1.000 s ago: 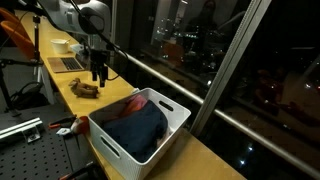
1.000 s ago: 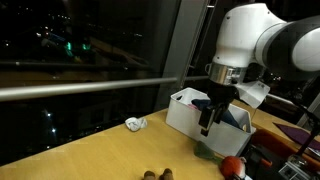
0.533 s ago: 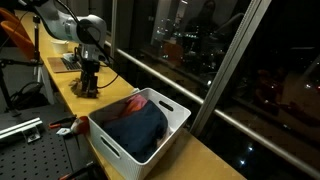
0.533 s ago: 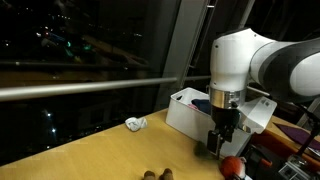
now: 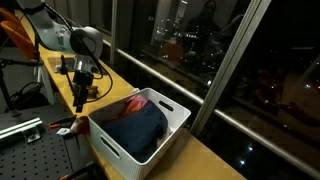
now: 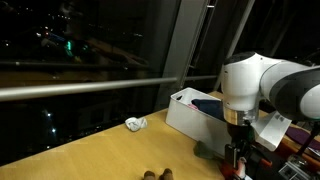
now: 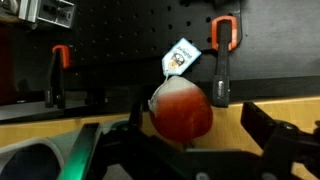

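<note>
A red ball (image 7: 182, 112) with a white tag lies at the edge of the wooden table (image 7: 235, 118). It also shows low in an exterior view (image 6: 231, 170). My gripper (image 7: 200, 128) is open and lowered above it, with the ball close to the left finger (image 7: 133, 125) and a wide gap to the right finger (image 7: 268, 128). In both exterior views the gripper (image 5: 80, 100) (image 6: 237, 165) hangs low over the table edge beside a white basket (image 5: 172, 112).
The white basket (image 6: 190, 112) holds a dark blue cloth (image 5: 140, 125). A crumpled white scrap (image 6: 135, 123) and a brown toy (image 6: 155, 175) lie on the table. A black pegboard with orange-handled clamps (image 7: 221, 35) lies beyond the edge. A railing and window run behind.
The arm has come down to the table edge. The open gripper now hangs above the red ball.
</note>
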Controlling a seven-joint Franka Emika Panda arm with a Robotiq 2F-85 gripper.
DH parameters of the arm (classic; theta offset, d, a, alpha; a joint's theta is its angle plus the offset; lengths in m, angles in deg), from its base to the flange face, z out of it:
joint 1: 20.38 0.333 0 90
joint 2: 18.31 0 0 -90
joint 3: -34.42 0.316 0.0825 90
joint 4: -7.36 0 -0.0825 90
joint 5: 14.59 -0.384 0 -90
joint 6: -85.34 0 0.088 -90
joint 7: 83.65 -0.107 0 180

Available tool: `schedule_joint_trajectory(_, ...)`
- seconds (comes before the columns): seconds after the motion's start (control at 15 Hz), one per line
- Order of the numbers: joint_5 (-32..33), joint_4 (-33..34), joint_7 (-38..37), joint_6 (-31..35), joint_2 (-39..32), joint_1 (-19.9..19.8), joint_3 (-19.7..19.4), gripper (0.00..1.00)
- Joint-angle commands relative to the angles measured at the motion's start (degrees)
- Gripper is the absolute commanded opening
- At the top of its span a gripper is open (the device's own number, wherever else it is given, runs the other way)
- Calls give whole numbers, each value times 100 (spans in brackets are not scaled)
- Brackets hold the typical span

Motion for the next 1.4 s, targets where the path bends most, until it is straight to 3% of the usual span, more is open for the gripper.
schedule_joint_trajectory(0.0,360,-287,-367,461,1,13,-123,100)
schedule_joint_trajectory(0.73,1324,-701,-1314,2132,-776,141,-705,100)
schedule_joint_trajectory(1.33,1325,-971,-1385,2280,-410,164,-800,100)
